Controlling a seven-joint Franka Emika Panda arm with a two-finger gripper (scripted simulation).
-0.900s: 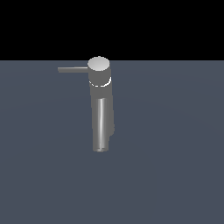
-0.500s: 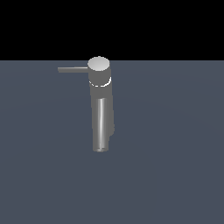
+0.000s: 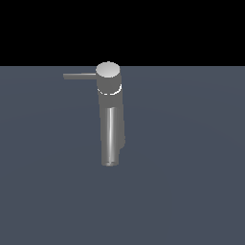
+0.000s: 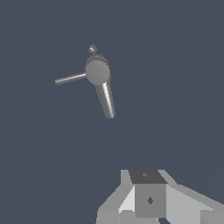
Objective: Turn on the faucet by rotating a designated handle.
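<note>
The faucet (image 3: pixel 111 125) is a grey metal fixture standing on the dark floor in the exterior view, with a round flat cap (image 3: pixel 108 71) and a thick spout (image 3: pixel 110 143) reaching toward the camera. The handle (image 3: pixel 79 76), a thin straight rod, sticks out from the cap toward the exterior view's left. The wrist view looks down on the faucet (image 4: pixel 97 71), its handle (image 4: pixel 70 78) and spout (image 4: pixel 106 100). My gripper (image 4: pixel 148 192) shows only as white and grey blocks at that picture's edge, well apart from the faucet. It does not appear in the exterior view.
A plain dark blue-grey floor (image 3: pixel 191 167) lies all around the faucet, with a black background above it in the exterior view.
</note>
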